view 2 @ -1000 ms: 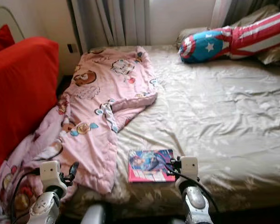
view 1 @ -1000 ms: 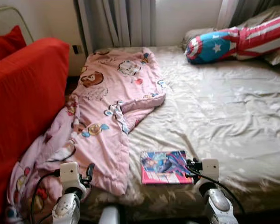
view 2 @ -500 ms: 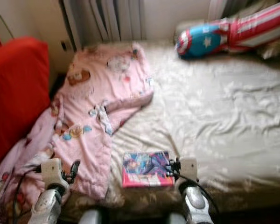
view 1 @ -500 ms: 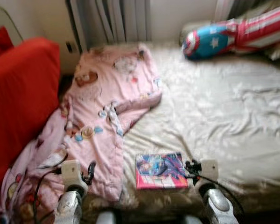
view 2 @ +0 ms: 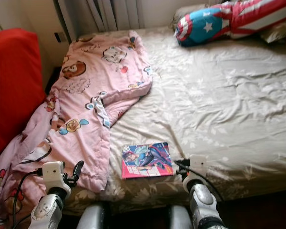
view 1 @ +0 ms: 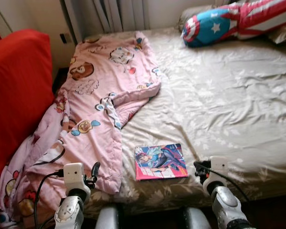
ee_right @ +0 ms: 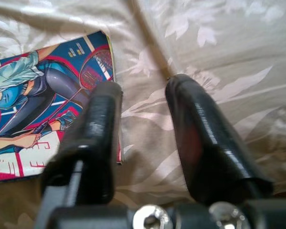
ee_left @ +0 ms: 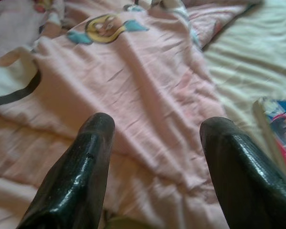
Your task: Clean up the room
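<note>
From my head cameras I'm looking down on a bed (view 1: 238, 105) covered by a beige leaf-patterned sheet. A pink cartoon-print blanket (view 1: 105, 105) sprawls from about 11 o'clock down to 8 o'clock, its lower part spilling off the bed's edge beside a red sofa (view 1: 16, 95) at 9 o'clock. A comic book (view 1: 160, 161) with a bright blue and pink cover lies flat on the sheet near the bed's front edge, around 6 o'clock, just beside the blanket's hem but not touching it. Up at 1 o'clock a star-and-stripes shield pillow (view 1: 229, 21) rests against the head of the bed, with grey curtains (view 1: 119, 12) behind at 12 o'clock.

My left gripper (view 1: 92, 174) sits at 7 o'clock over the blanket's lower corner; its wrist camera shows both black fingers (ee_left: 81, 176) spread wide apart with pink fabric between and beyond them, holding nothing. My right gripper (view 1: 199, 168) is at 5 o'clock, just beside the book's near right corner. Its wrist camera shows the fingers (ee_right: 205, 143) parted moderately, bare sheet between them, the book's edge lying next to one finger. It grips nothing.
</note>
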You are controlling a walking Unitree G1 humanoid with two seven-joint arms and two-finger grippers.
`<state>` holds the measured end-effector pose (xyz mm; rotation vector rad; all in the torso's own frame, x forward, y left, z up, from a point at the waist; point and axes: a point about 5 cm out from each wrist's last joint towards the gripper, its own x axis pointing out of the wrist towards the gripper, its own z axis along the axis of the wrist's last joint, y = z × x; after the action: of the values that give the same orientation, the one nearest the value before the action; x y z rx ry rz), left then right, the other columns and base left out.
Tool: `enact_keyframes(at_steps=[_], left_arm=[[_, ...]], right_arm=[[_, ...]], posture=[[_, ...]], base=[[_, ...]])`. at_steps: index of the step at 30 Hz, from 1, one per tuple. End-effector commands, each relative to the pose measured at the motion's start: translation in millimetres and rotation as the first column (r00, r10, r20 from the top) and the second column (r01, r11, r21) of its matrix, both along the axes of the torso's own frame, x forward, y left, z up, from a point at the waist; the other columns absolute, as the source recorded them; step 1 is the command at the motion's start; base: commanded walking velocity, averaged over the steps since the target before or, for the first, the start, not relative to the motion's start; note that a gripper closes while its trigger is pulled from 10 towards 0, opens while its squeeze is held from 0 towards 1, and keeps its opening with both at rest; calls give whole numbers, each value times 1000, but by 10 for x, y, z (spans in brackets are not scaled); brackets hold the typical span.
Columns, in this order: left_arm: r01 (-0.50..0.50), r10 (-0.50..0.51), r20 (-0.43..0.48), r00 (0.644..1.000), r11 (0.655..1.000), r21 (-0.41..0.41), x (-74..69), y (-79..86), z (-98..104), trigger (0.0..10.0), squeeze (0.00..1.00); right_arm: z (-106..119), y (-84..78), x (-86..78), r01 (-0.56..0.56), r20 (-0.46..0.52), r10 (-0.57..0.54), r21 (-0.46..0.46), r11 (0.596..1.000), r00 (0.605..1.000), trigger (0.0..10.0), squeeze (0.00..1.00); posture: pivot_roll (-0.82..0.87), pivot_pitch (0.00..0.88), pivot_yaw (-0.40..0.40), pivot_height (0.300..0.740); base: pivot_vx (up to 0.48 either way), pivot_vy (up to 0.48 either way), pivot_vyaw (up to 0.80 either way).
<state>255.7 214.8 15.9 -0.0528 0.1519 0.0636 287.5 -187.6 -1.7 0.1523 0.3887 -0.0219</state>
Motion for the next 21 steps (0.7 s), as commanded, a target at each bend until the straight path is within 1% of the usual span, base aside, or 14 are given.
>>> enact_keyframes(at_steps=[1,4,8,9,10,12,13,14,15,16,18,19,21], left_arm=[[-15,15,-1,1000,1000,12,-35,97,22,10000,0],[-9,9,10,1000,1000,24,-41,122,67,10000,0],[-7,7,16,1000,1000,26,-30,120,108,10000,0],[-2,1,17,1000,1000,25,-27,102,138,10000,0],[1,-1,20,1000,1000,24,-31,96,149,10000,0],[4,-4,19,1000,1000,25,-45,91,169,10000,0],[4,-5,16,1000,1000,25,-61,88,174,10000,0],[3,-3,16,1000,1000,25,-72,88,177,10000,0],[2,-2,15,1000,1000,25,-80,89,180,10000,0],[-5,5,11,1000,1000,26,-116,102,188,10000,0],[-8,8,11,1000,1000,27,-133,110,192,10000,0],[-13,12,4,1000,999,29,-168,120,198,10000,0],[-16,16,-6,1000,999,32,-216,129,195,10000,0]], right_arm=[[-37,39,-12,24,-31,-23,32,999,999,10000,1000],[6,54,45,45,-23,-43,56,997,999,10000,1000],[30,74,73,43,-16,-42,72,996,999,10000,1000],[34,76,80,41,-16,-40,75,996,999,10000,941],[34,76,79,40,-15,-39,76,996,999,10000,510],[30,71,74,42,-16,-41,79,996,999,10000,510],[29,73,72,38,-13,-37,95,995,999,10000,486],[29,73,72,35,-13,-34,96,995,999,10000,1000],[29,74,71,33,-13,-32,95,995,999,10000,1000],[34,82,79,26,-12,-25,91,996,1000,10000,635],[37,86,83,22,-12,-21,88,996,1000,10000,635],[43,90,90,17,-12,-17,87,996,1000,10000,0],[54,84,103,19,-10,-18,91,996,1000,10000,0]], posture=[[46,227,97,621],[53,239,109,621],[66,254,119,621],[71,264,123,621],[79,271,125,621],[82,270,126,621],[87,278,131,621],[87,279,131,621],[87,279,131,621],[98,287,130,621],[101,289,131,621],[104,293,131,621],[116,306,136,621]], base=[[0,0,0],[0,0,0],[0,0,0],[0,0,0],[0,0,0],[0,0,0],[0,0,0],[0,0,0],[0,0,0],[0,0,0],[0,0,0],[0,0,0],[0,0,0]])
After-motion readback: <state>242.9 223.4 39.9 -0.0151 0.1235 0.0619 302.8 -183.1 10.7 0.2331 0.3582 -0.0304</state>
